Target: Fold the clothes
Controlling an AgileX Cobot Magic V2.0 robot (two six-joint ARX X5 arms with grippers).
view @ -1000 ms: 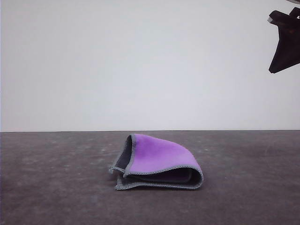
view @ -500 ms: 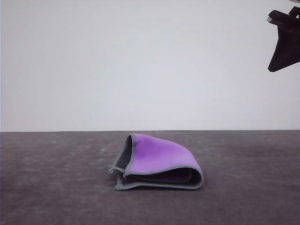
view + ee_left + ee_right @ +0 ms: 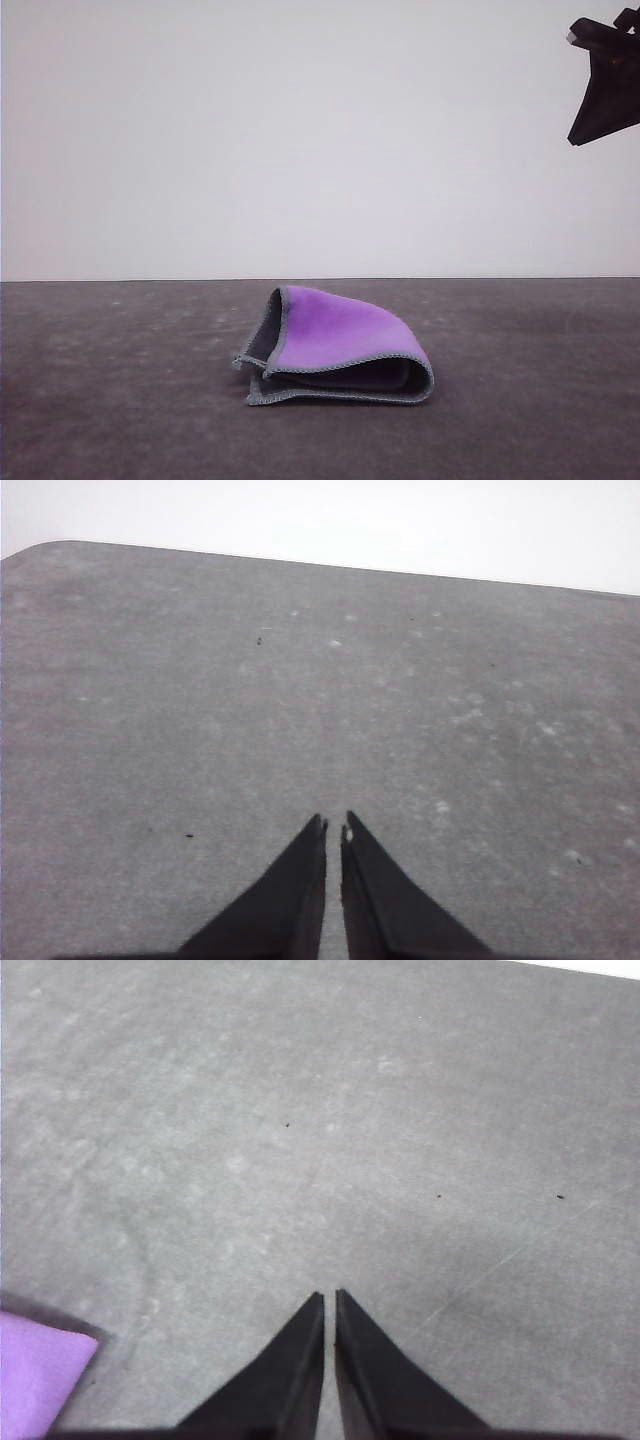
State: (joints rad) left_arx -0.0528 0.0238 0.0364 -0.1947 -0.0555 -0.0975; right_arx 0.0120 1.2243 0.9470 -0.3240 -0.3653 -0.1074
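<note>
Right gripper (image 3: 607, 85) high above the table (image 3: 120, 400) — fingers pressed together, empty.

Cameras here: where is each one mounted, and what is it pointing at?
Front view: low, facing forward over the table at the folded cloth; right gripper raised at upper right.
Left wrist view: on the left arm, looking down at bare table; left gripper shut.
Right wrist view: on the right arm, fingers together; a purple cloth corner.
Front and right wrist share the cloth.
</note>
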